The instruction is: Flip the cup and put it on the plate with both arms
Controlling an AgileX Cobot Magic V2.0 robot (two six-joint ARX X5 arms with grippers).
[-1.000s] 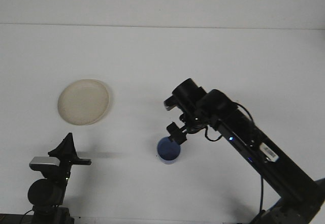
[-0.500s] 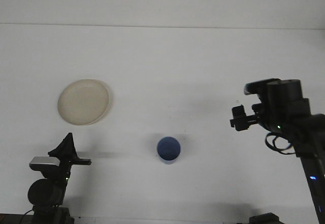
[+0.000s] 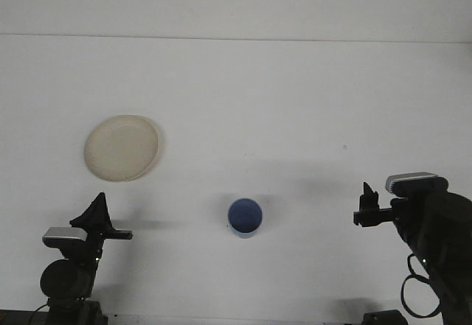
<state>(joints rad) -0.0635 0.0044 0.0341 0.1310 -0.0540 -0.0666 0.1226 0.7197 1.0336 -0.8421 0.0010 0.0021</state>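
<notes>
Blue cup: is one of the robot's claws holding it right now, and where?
No, nothing is held. The blue cup stands alone on the table, mouth up. The right gripper and the left gripper are both away from it.

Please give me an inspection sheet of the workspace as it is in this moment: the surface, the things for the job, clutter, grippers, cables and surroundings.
Surface: white table, bare apart from the two job items.
Job's things: blue cup stands upright, opening up, near the front centre; cream plate lies at the left with nothing on it. Cup and plate are well apart.
Clutter: nothing seen.
Grippers: left gripper sits low at the front left, away from both items; right gripper is at the front right, clear of the cup and holding nothing. Finger state unclear for both.
Cables: a black cable loops under the right arm.
Surroundings: plain white wall behind the table.
</notes>
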